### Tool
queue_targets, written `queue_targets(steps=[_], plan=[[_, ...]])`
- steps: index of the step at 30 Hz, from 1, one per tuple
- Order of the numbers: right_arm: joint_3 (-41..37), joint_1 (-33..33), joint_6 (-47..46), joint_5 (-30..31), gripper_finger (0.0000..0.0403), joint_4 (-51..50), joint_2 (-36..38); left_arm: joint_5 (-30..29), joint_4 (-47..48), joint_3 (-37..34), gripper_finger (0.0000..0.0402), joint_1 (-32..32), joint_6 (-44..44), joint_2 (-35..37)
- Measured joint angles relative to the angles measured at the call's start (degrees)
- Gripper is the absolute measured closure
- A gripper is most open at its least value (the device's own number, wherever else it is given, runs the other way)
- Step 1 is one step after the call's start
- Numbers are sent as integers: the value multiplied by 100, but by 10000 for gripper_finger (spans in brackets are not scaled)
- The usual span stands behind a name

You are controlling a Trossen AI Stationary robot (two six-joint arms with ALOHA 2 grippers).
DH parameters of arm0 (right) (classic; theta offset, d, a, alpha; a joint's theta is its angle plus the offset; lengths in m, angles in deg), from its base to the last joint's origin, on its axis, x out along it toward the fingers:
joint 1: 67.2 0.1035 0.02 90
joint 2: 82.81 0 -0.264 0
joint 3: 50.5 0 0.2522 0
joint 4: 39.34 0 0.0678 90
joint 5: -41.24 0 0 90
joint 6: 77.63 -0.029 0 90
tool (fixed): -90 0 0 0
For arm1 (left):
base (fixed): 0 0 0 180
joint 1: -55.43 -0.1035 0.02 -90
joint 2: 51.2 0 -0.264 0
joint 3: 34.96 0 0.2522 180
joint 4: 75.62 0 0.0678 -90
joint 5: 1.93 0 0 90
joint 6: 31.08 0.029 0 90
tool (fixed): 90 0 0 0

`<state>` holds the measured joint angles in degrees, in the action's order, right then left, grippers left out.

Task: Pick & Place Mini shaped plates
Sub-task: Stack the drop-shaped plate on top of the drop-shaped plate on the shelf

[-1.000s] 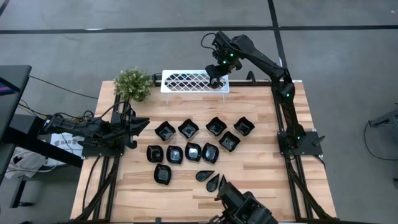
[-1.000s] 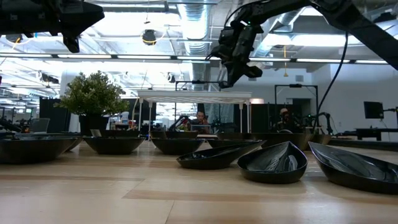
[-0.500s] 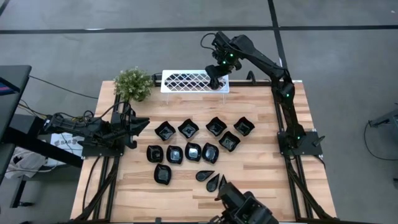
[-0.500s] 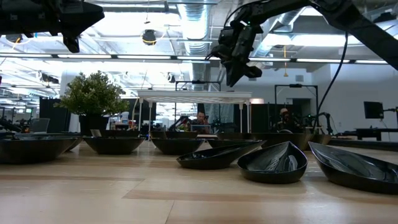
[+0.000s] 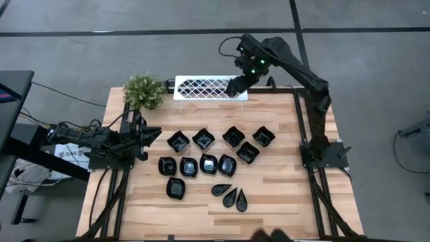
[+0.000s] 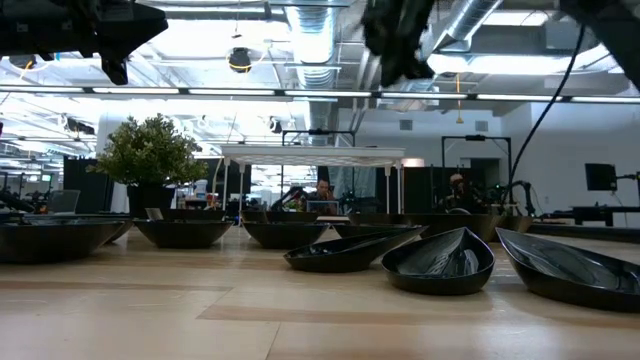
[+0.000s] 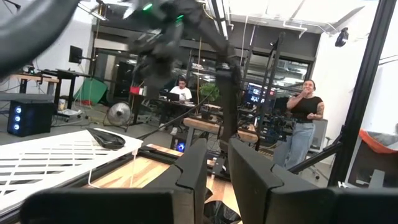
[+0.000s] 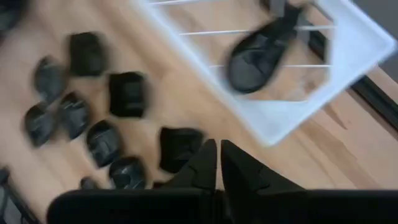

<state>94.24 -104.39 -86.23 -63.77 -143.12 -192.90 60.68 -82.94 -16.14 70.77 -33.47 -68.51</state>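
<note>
Several small glossy black plates lie on the wooden table: square ones (image 5: 233,136), rounded ones (image 5: 209,163) and three teardrops (image 5: 230,196). One more teardrop plate (image 8: 264,50) lies flat on the right end of the white lattice rack (image 5: 201,88), also seen in the left wrist view as the plate (image 7: 109,138). My right gripper (image 5: 234,86) hovers above that end of the rack, shut and empty, with its fingers (image 8: 208,163) clear of the plate. My left gripper (image 5: 156,133) waits at the table's left edge, slightly open and empty.
A small green plant (image 5: 144,91) stands at the far-left corner beside the rack. Bare wood lies along the table's right side (image 5: 289,168) and near-left corner. People sit and stand in the room beyond the table (image 7: 305,118).
My right gripper has risen from just above the rack's right end and drawn a little toward the table's right edge. The teardrop plate stays lying on the rack. A dark object at the table's near edge has left the high view.
</note>
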Motion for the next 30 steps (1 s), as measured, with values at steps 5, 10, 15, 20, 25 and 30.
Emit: queue_targets(steps=[5, 10, 15, 20, 25, 30], plan=[[0, 744, -221, -1, 400, 2, 584, -1, 0, -1, 334, 0, 0, 0], [-71, 1742, -600, -5, 401, 22, 878, -2, 0, 0, 334, 0, 0, 0], [-945, 2678, -996, 84, 402, -1, 1214, 0, 0, -1, 334, 0, 0, 0], [-2361, 3501, -1712, 614, 402, 147, 1666, 0, 0, 0, 334, 0, 0, 0], [-3914, 4389, -2844, 577, 402, 1526, 2269, 0, 0, -2, 334, 0, 0, 0], [-5312, 5223, -3992, 417, 402, 3242, 2673, 0, 0, -1, 334, 0, 0, 1]])
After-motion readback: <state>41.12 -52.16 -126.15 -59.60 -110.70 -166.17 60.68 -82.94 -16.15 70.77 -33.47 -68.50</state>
